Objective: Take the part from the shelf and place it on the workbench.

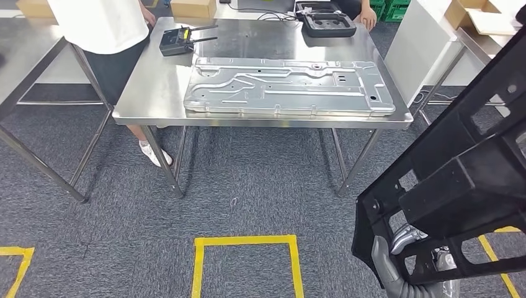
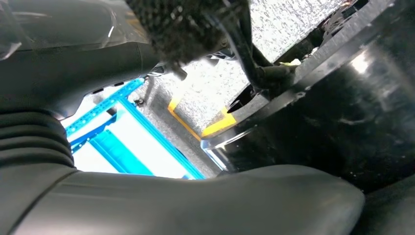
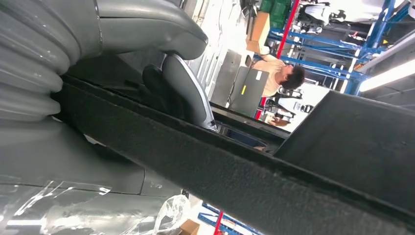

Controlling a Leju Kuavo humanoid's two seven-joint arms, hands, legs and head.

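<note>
Held up at the right near edge of the head view: a large black plastic part [image 1: 462, 180], an openwork frame with cut-outs, tilted so that its top leans toward the far right and its lower end sits near the floor side of the picture. Gripped at that lower end by the right hand [image 1: 403, 257], grey fingers [image 1: 406, 236] showing through one of the frame's openings and wrapped around a bar. Seen again from the right wrist, where the grey thumb and a darker finger of the hand [image 3: 171, 83] clasp a long black bar of the part [image 3: 235, 171] running across the picture, hand and part touching. From the left wrist, a glossy black surface of the part [image 2: 342, 112] lying just beside the left hand [image 2: 195, 200]; whether that hand grasps it or merely lies beside it cannot be told, the fingers being hidden. Well apart from the carried part, farther off and to the left: a steel tabletop [image 1: 155, 87] on thin legs, bearing a wide pressed metal panel [image 1: 288, 87] along its near side, a small black device with antennas [image 1: 177, 40] at the far left and a black tray-like casing [image 1: 327, 22] at the far right. Standing at the table's far left corner, a person in a white shirt [image 1: 102, 25]. On the grey carpet nearer the robot, a square of yellow tape [image 1: 245, 264].
</note>
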